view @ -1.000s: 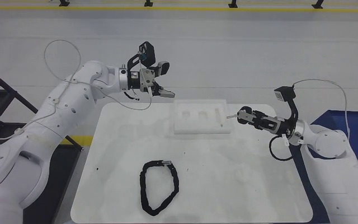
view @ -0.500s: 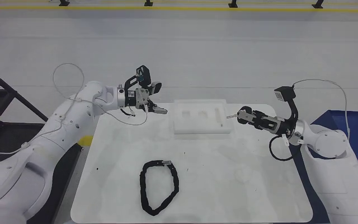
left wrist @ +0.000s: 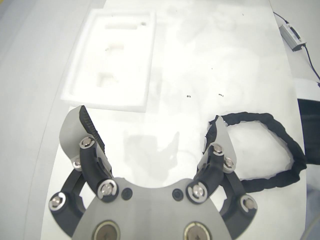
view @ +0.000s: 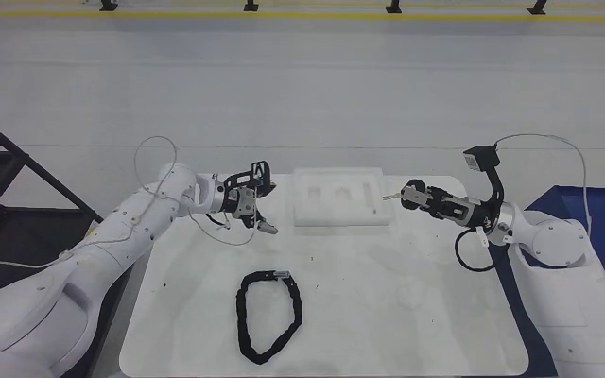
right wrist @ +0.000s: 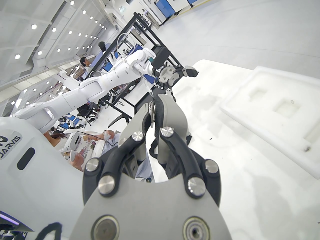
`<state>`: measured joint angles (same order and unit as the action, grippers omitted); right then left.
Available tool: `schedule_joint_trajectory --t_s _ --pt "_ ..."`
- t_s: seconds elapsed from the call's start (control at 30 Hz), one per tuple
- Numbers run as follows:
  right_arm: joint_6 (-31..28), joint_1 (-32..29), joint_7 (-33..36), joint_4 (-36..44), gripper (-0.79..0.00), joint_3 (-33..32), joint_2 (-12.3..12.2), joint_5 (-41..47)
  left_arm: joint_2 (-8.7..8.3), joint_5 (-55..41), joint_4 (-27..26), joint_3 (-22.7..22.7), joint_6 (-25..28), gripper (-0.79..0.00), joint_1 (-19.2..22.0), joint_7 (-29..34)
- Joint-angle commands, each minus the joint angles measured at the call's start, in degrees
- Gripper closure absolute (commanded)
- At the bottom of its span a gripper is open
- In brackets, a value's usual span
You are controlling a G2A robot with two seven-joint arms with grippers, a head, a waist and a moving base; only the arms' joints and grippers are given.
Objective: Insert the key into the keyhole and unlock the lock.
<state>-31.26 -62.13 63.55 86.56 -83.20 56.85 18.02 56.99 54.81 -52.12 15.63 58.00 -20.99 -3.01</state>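
Observation:
A black fabric-covered chain lock [view: 269, 317] lies in a loop on the white table, its metal lock head [view: 281, 276] at the loop's far side. My left gripper [view: 263, 225] hangs open and empty above the table, between the lock and the foam tray. In the left wrist view the open fingers [left wrist: 86, 123] frame bare table, with the chain lock [left wrist: 287, 138] just off to one side. My right gripper [view: 405, 195] is held over the table's right side, shut on a small metal key [view: 388, 197]. The key [right wrist: 150, 108] shows between its closed pads.
A white foam tray [view: 340, 197] with small recesses sits at the table's far middle, between the two grippers. The table's left edge [view: 151, 283] drops beside a black frame. In the right wrist view the other arm's gripper [right wrist: 175, 72] shows to the left of the tray [right wrist: 275, 106].
My left gripper has come down and forward from beyond the table's far left corner to over the table, nearer the lock. The right arm and key have not moved.

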Motion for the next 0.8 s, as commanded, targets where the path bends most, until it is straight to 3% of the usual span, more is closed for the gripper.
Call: schedule_joint_trajectory --t_s 0.0,0.07,0.67,0.77 --pt "0.0 0.0 0.0 0.0 0.000 0.0 0.0 0.0 0.12 0.1 -0.4 -3.2 0.0 -0.785 0.5 0.7" --pt "0.0 0.0 0.0 0.0 0.000 0.0 0.0 0.0 0.24 -0.9 -0.8 -5.9 0.0 -0.785 1.2 1.4" --pt "0.0 0.0 0.0 0.0 0.000 0.0 0.0 0.0 0.29 -0.5 -1.5 -5.6 -1.6 -0.785 0.9 2.7" --pt "0.0 0.0 0.0 0.0 0.000 0.0 0.0 0.0 -0.50 3.5 -3.5 -4.9 -3.3 -0.785 -1.3 -1.7"
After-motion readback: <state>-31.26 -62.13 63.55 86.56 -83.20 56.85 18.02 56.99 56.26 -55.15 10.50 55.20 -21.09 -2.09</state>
